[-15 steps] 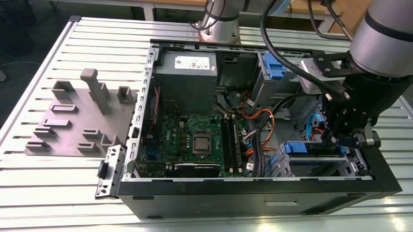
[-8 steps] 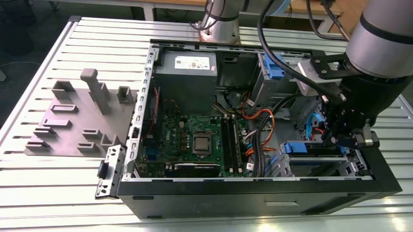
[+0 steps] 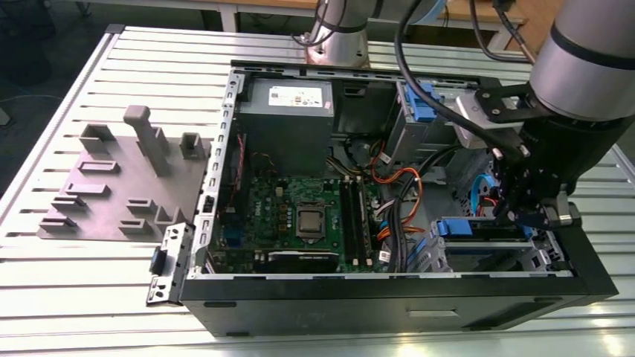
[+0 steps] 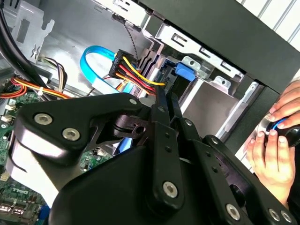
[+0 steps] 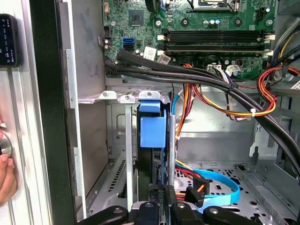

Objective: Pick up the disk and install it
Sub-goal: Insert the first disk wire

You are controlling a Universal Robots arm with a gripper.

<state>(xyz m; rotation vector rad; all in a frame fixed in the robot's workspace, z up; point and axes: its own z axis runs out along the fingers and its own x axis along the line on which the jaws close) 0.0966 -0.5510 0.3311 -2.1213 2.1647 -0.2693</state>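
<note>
In the exterior view we see one open black computer case (image 3: pixel 397 297) lying on a ribbed metal counter (image 3: pixel 59 290), its green motherboard (image 3: pixel 297 216) exposed, and one grey slotted plastic holder (image 3: pixel 119 186) well apart toward the exterior view's left. The arm's black end effector (image 3: pixel 531 212) reaches down into the grey metal drive cage (image 3: pixel 486 253) at the case's corner toward the exterior view's right, just beside a blue plastic tab (image 3: pixel 454 227). In the second wrist view we look along the matte black linkage of the end effector (image 4: pixel 164 101), bolted with silver screws; its fingers sit close together around a thin dark edge, beyond which one blue handle (image 4: pixel 184 72) shows inside the cage, and a person's hand (image 4: pixel 274 154) rests outside the case. In the first wrist view the disk (image 5: pixel 152 154) stands on edge in the cage slot, its smooth blue rectangular handle facing us; the end effector (image 5: pixel 161 206) is closed narrowly on the disk's near edge.
</note>
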